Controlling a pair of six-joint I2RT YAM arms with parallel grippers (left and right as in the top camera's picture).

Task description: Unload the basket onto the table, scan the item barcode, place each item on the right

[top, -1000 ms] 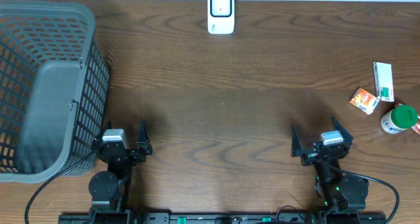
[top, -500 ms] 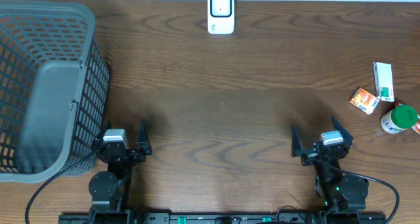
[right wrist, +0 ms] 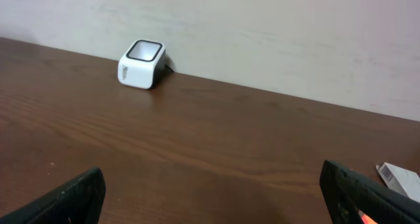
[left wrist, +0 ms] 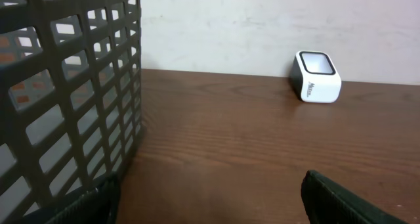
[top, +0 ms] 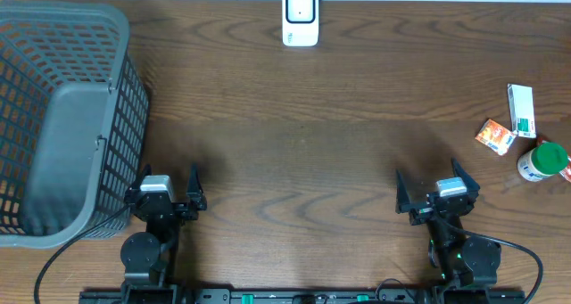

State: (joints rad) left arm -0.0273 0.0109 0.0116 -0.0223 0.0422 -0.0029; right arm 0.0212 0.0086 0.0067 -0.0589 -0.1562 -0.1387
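Overhead first: nothing has moved since a second ago, same picture really. The left claw (top: 169, 175) and right claw (top: 428, 173) both sit parked at the near edge of the table (top: 303, 126), jaws spread wide, holding nothing. The white scanner (top: 300, 16) is at the far edge, and the grey basket (top: 125, 81) is at far left. The stuff to scan is at far right, well apart from both claws: a small orange box (top: 495, 135), a white-and-green box (top: 521, 110) and a green-capped bottle (top: 542, 160), print too small to read. Left wrist view: basket wall close on the left, scanner (left wrist: 316, 76) ahead, its side lettering unreadable. Right wrist view: scanner (right wrist: 141, 64) far left, a white box corner at the right edge.
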